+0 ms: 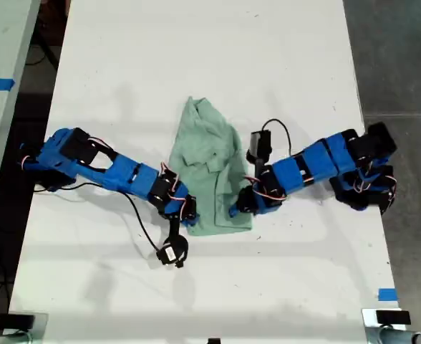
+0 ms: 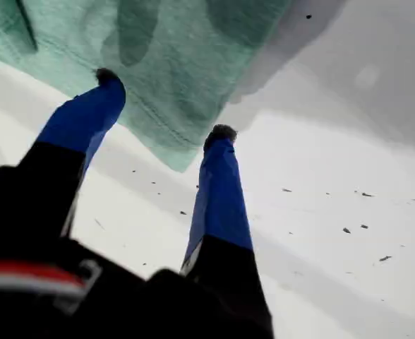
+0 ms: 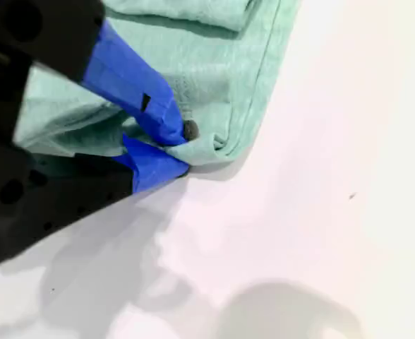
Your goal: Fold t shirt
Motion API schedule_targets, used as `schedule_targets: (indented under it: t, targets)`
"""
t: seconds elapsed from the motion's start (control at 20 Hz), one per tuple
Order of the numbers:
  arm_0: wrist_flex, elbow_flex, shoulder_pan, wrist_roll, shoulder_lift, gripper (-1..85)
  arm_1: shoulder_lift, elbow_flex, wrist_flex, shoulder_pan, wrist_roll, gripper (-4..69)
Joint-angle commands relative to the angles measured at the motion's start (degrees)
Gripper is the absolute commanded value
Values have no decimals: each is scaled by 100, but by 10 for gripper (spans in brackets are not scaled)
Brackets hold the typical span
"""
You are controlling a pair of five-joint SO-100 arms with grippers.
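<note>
The white counter (image 1: 196, 64) is mostly bare around the work. There is a strip of blue tape (image 1: 386, 294) near its edge at the exterior view's lower right, and a black cable (image 1: 135, 215) loops from the arm on that view's left. The only things crowding the t shirt (image 1: 210, 161) are my own two arms, one pressing in from each side of the exterior view. The shirt lies mid-counter. Its long axis runs from the exterior view's top to its bottom, leaning a little, with the narrower bunched end toward the top and the broader end below. It is pale mint green, wrinkled, and doubled over itself with layered hems showing. My first pincer (image 2: 164, 104) stands well open, with a hanging corner of the cloth (image 2: 186, 63) over the gap between its tips and nothing held. In the exterior view it sits at the shirt's lower right corner. My second pincer (image 3: 186, 148) is closed on a folded edge of the shirt (image 3: 214, 70), near the exterior view's lower left of the garment (image 1: 237, 209).
</note>
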Motion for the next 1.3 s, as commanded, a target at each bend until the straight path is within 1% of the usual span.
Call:
schedule_targets:
  t: [0.0, 0.05, 0.1, 0.15, 0.2, 0.25, 0.3, 0.4, 0.45, 0.5, 0.65, 0.8, 0.95, 1.05, 1.2, 1.25]
  targets:
    - [-79, -167, 158, -97, 79, -2, -141, 264, -343, -44, 229, 179]
    - [-88, -167, 167, -88, 88, -2, -237, 492, -633, -53, 352, 146]
    - [-88, -167, 185, -88, 88, -2, -316, 703, -923, -53, 457, 27]
    - [-97, -167, 193, -79, 97, -2, -360, 861, -1239, -88, 571, -2]
    - [-97, -167, 229, -53, 123, -2, -492, 747, -1301, -149, 589, -1]
    - [-97, -167, 308, -35, 185, -2, -659, 404, -1204, -255, 650, -1]
    - [-105, -167, 431, -9, 290, -2, -870, -185, -940, -413, 686, -1]
    - [-141, -167, 765, 53, 519, -2, -1635, -2312, 431, -800, 747, -1]
    - [-202, -167, 940, 53, 686, -2, -1934, -3357, 949, -958, 729, -1]
    - [-220, -158, 1081, 9, 905, -2, -2004, -4008, 1169, -1072, 659, -5]
    - [-123, -9, 1160, -9, 1749, -2, -1283, -4192, 967, -1046, 211, -11]
    - [483, 448, 642, -9, 2610, -2, -510, -4052, 791, -501, -475, -11]
    - [1020, 1037, -211, 176, 3393, -2, 105, -3665, 791, 545, -1195, -11]
    - [1037, 1819, -870, 396, 4034, -2, 396, -3208, 756, 1283, -1652, -12]
    - [624, 3006, -1872, 940, 5027, -2, 659, -2707, 677, 2259, -2145, -12]
    - [580, 3155, -2171, 1169, 5212, -2, 633, -2689, 721, 2531, -2259, -7]
